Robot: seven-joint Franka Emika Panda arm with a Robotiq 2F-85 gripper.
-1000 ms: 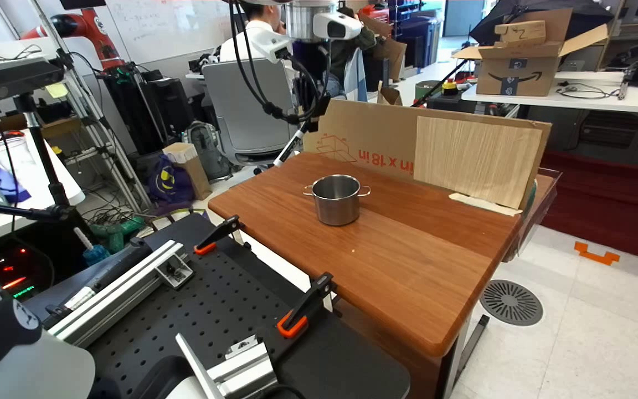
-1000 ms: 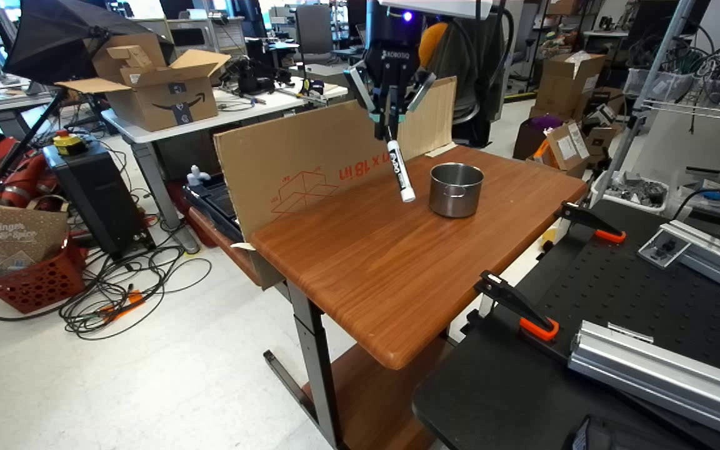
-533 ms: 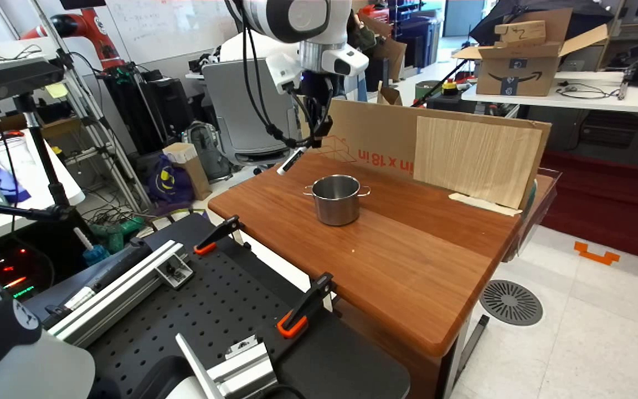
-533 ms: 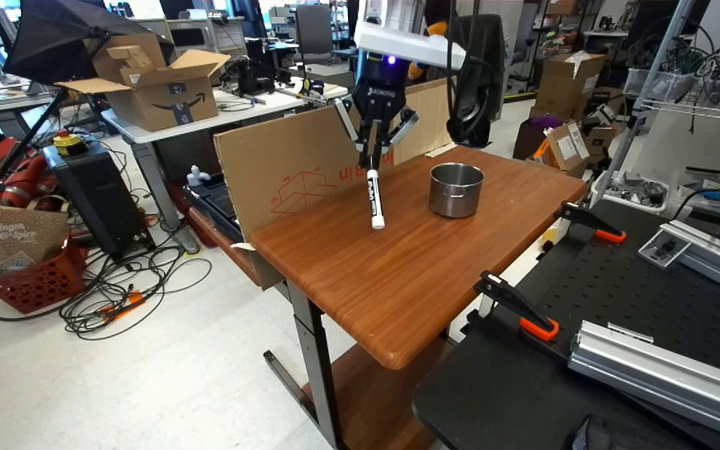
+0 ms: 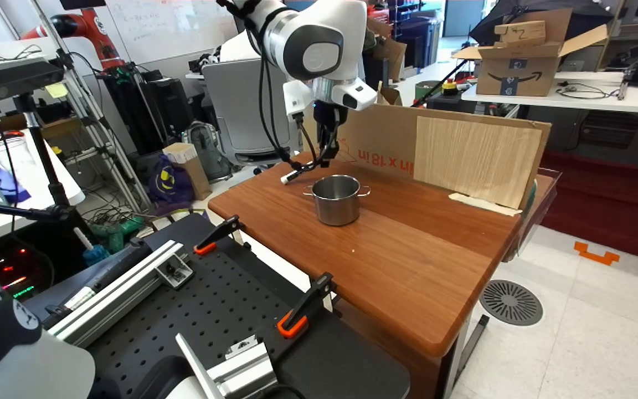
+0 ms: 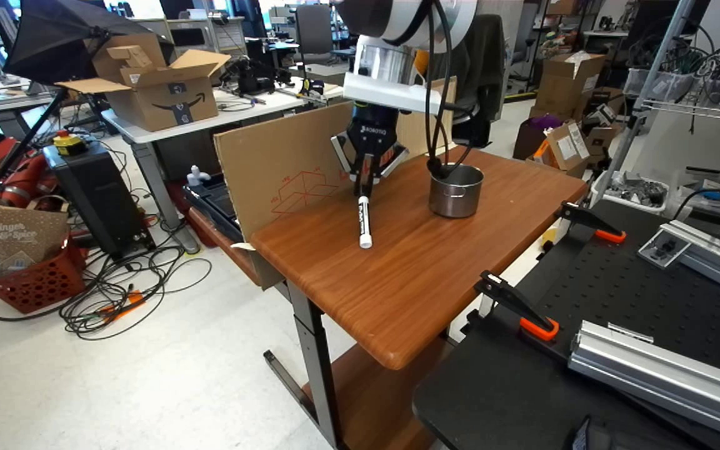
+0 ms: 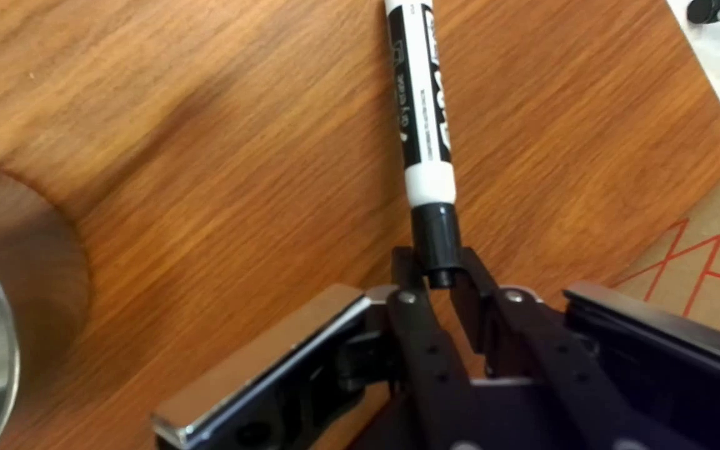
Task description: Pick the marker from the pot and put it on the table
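Observation:
The marker is a slim white and black pen with a black cap, seen in the wrist view (image 7: 422, 106) and in both exterior views (image 5: 292, 177) (image 6: 364, 219). My gripper (image 7: 438, 265) is shut on its capped end, also in both exterior views (image 5: 325, 160) (image 6: 364, 192). The white end points down and outward, low over the brown table (image 5: 407, 260) (image 6: 360, 287) (image 7: 241, 206); I cannot tell whether it touches. The grey metal pot (image 5: 337, 209) (image 6: 454, 200) (image 7: 47, 262) stands upright beside the gripper; its floor is hidden.
A cardboard panel (image 5: 374, 133) (image 6: 291, 181) stands along the table's far edge. A black workbench (image 5: 230, 299) (image 6: 522, 387) with orange-tipped clamps (image 5: 292, 324) (image 6: 540, 328) adjoins the table. Arm cables (image 6: 438, 125) hang near the pot's rim in an exterior view.
The gripper has come down toward the table with the marker in it, and away from the pot's side. The pot has not moved.

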